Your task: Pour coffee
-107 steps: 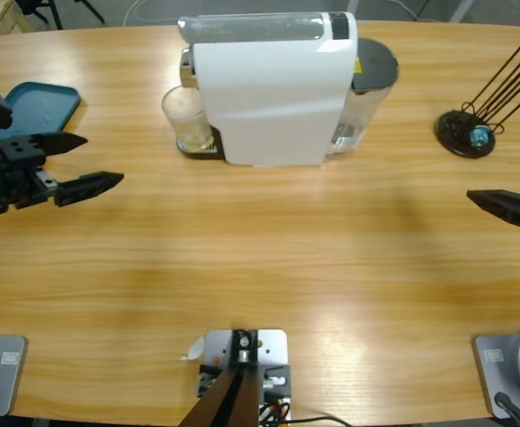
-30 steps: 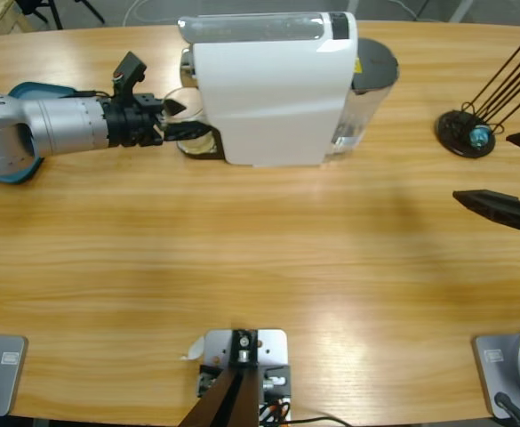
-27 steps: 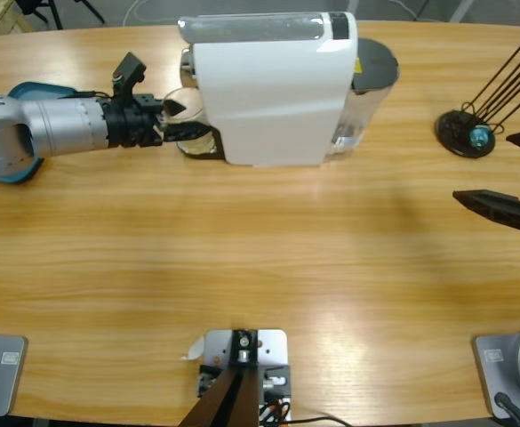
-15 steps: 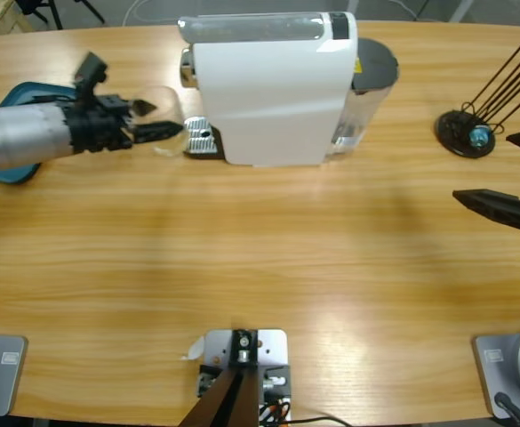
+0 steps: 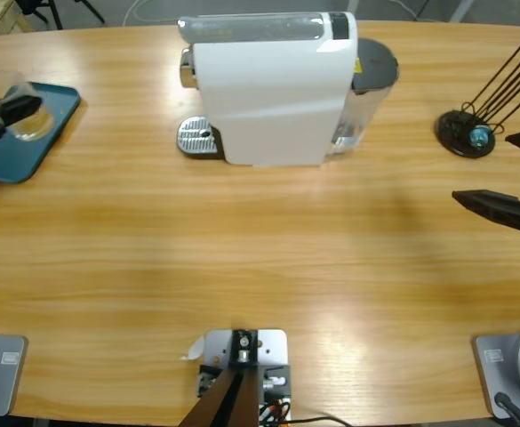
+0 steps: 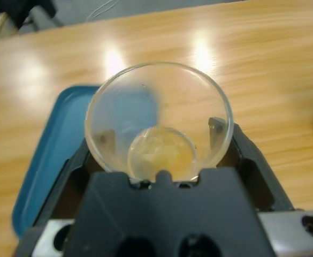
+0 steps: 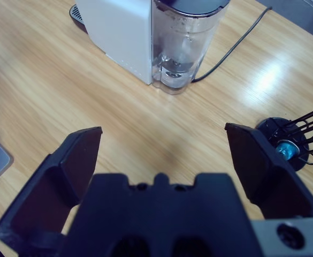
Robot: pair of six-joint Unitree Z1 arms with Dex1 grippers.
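Note:
My left gripper (image 5: 2, 111) sits at the table's far left edge, shut on a clear glass cup (image 5: 20, 107) over the blue tray (image 5: 51, 107). In the left wrist view the glass cup (image 6: 159, 118) stands upright between the two black jaws, its bottom pale yellowish, with the blue tray (image 6: 54, 155) beneath and to the left. The white coffee machine (image 5: 273, 89) stands at the back middle, its round metal drip tray (image 5: 197, 138) bare. My right gripper (image 5: 504, 173) is open at the right edge, far from the machine, holding nothing.
A clear water tank (image 7: 185, 43) with a dark lid sits on the white coffee machine (image 7: 119, 32), and a black cord runs from it. A black wire capsule stand (image 5: 468, 129) is at the back right, close to the right gripper (image 7: 164, 144).
The left arm drew the glass cup off the machine's drip tray and carried it left to above the blue tray. The right arm has stayed put.

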